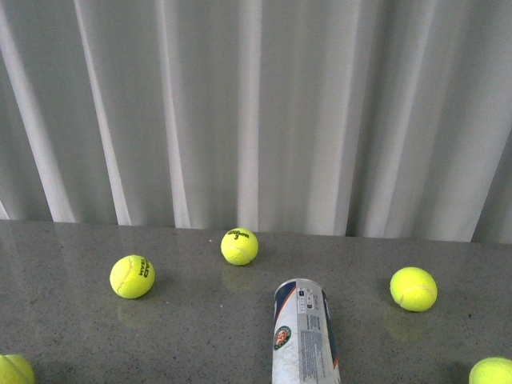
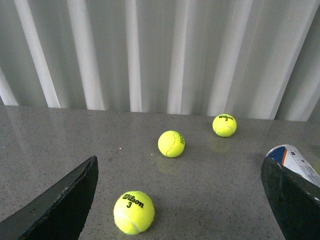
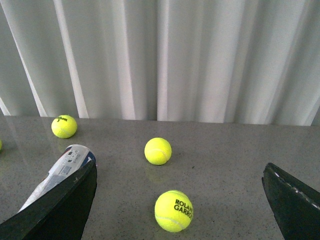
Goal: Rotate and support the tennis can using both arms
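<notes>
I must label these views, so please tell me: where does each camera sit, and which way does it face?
Front view: on the body, facing the curtain across the table; lying tennis can, five balls; no arm shows.
Left wrist view: on the left wrist, facing the curtain; open left gripper frames three balls.
Right wrist view: on the right wrist, same direction; open right gripper frames two balls.
Shared: all three show the tennis can.
</notes>
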Motion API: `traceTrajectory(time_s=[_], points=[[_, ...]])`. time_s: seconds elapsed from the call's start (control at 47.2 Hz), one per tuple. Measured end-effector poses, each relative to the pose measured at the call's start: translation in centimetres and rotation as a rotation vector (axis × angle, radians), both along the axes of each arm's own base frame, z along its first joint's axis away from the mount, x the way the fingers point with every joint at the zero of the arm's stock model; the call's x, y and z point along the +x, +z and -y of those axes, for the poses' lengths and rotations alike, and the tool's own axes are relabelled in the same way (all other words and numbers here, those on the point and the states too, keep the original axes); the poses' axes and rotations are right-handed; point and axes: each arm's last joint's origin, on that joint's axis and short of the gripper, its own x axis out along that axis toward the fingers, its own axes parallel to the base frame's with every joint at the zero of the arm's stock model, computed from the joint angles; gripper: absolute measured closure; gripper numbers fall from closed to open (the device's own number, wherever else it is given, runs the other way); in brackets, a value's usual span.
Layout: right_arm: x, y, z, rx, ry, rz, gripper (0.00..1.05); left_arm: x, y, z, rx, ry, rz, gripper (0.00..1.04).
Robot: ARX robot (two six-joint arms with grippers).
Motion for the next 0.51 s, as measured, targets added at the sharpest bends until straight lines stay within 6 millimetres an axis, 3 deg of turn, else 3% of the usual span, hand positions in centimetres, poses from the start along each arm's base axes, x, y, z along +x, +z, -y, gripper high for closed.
traceTrajectory(time_s=[0.508], points=[[0.00, 0.00, 0.00, 0.000, 0.000, 0.000, 0.07, 0.00, 0.00, 0.00, 0.000, 0.000, 0.000, 0.07]])
